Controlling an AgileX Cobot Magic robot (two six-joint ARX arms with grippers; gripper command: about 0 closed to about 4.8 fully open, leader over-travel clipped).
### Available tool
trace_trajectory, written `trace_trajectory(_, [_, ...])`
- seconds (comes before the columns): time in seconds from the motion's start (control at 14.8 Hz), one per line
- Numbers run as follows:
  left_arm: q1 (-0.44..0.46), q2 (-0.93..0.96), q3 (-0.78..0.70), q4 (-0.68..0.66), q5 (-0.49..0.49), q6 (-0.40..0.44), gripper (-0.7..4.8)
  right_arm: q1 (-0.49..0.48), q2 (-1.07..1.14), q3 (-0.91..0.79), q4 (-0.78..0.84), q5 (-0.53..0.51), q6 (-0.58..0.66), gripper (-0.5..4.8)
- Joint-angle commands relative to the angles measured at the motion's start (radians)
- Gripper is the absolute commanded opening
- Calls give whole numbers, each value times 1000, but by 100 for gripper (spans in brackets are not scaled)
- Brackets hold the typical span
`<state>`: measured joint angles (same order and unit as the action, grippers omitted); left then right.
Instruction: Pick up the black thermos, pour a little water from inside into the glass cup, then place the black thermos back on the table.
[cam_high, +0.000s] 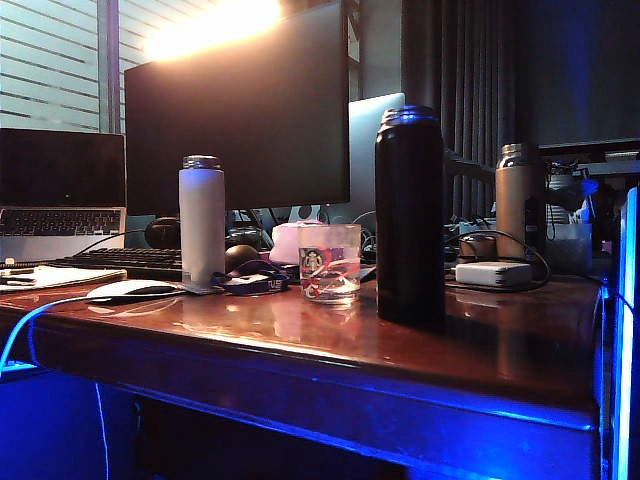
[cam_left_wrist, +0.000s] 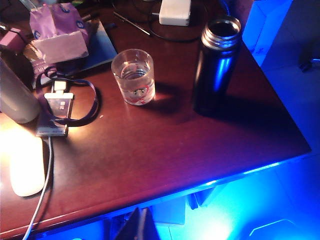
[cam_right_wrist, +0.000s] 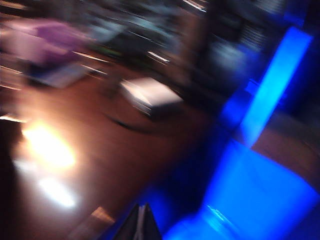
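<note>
The black thermos (cam_high: 409, 215) stands upright and uncapped on the tabletop (cam_high: 330, 345), just beside the glass cup (cam_high: 329, 262), which holds some water. Neither arm shows from the front. Both claws, left claw (cam_left_wrist: 142, 223) and right claw (cam_right_wrist: 142, 223), sit pinched shut and empty, off the front edge. The right wrist picture is smeared, so a hasty reach could knock the open flask over and spill it. The cup bears a round green logo, too small to read; the lanyard (cam_left_wrist: 70, 102) badge is unreadable too.

three flasks (cam_high: 409, 215), one glass cup (cam_high: 329, 262), one mouse (cam_high: 132, 290).
</note>
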<state>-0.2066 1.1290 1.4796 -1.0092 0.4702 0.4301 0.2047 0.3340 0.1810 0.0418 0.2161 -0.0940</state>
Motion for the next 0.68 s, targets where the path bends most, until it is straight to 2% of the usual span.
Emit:
trace_trajectory(0.07, [0, -2, 3, 8, 5, 4, -3, -92, -119, -51, -124, -35, 32, -1])
trace_trajectory(0.34, [0, -2, 3, 8, 5, 4, -3, -131, -259, -153, -255, -35, 142, -1])
trace_trajectory(0.68, [0, -2, 3, 9, 5, 4, -3, -131, -328, -154, -262, -34, 142, -1])
